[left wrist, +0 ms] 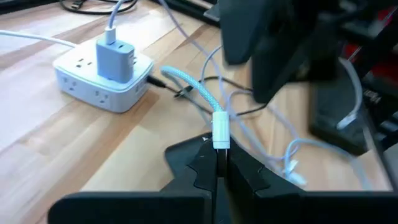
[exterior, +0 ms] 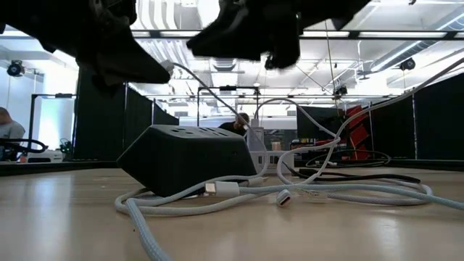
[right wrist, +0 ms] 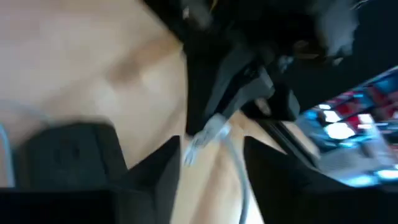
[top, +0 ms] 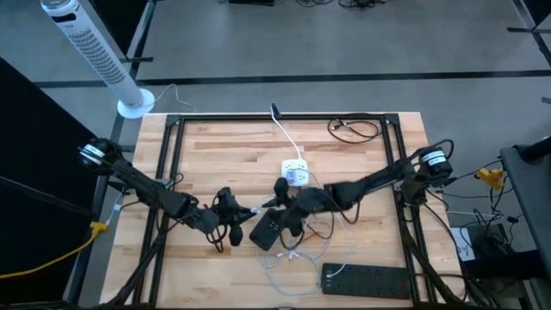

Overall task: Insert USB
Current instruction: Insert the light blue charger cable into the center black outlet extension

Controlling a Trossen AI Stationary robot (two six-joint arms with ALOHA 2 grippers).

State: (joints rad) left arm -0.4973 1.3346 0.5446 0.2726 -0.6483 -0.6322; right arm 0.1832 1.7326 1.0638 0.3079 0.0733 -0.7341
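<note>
My left gripper [left wrist: 217, 163] jaws are clamped on the USB plug [left wrist: 221, 129]; right gripper [right wrist: 211, 155] jaws parted. Handover step, I reckon; next, line it up with a port.

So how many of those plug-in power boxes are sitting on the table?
3. A white power cube at mid-table with a charger plugged in, a dark box below it among the cables, and a long black power strip at the near edge. The arms may hide others.

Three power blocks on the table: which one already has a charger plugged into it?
The white power cube at the table's centre: a light blue charger with a cable stands in its top. The dark block and the black power strip show none.
</note>
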